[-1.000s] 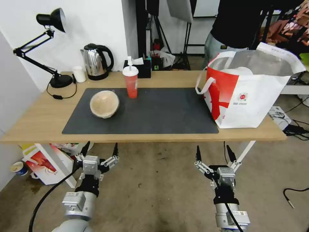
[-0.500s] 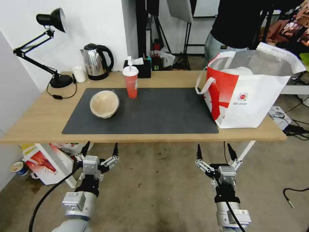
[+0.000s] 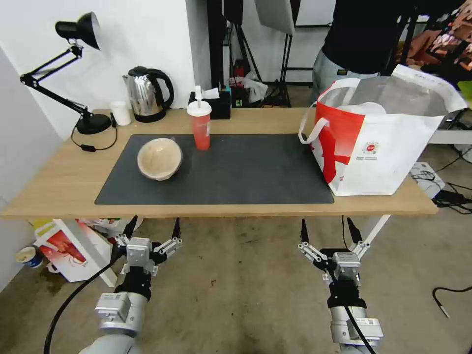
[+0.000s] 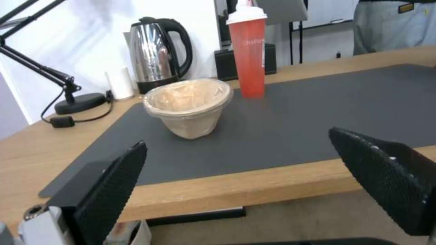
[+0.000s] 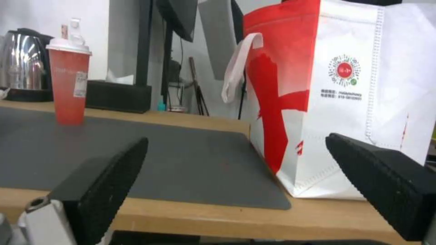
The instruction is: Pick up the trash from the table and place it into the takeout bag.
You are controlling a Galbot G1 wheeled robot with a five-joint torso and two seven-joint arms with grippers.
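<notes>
- Progress: I judge one of three trash items done. A white rounded shape [image 3: 364, 108] shows inside the takeout bag [image 3: 383, 152], probably the white plastic bowl, though I cannot confirm its contents.
- Remaining: beige bowl [image 3: 159, 158] sits on the dark mat [image 3: 236, 172] toward the table's left end; red drink cup [image 3: 200, 126] with lid and straw stands upright just beyond it, near the mat's far edge. The two are near each other but apart.
- Bag stands open at the right end of the table [image 3: 64, 187], half on the mat's right edge, one strap handle drooping toward the mat.
- Left gripper [image 3: 151, 231] and right gripper [image 3: 326, 233] hang below the near edge of the table, both with claws spread wide, holding nothing.
- Clutter along the far edge: desk lamp [image 3: 78, 73], kettle [image 3: 146, 93], small white cup [image 3: 120, 113], black tissue box [image 3: 216, 104]. Not trash; I leave them.
- Obstruction: none between bowl, cup and bag. Tissue box stands close behind the cup; I judge a reach there needs care.
</notes>
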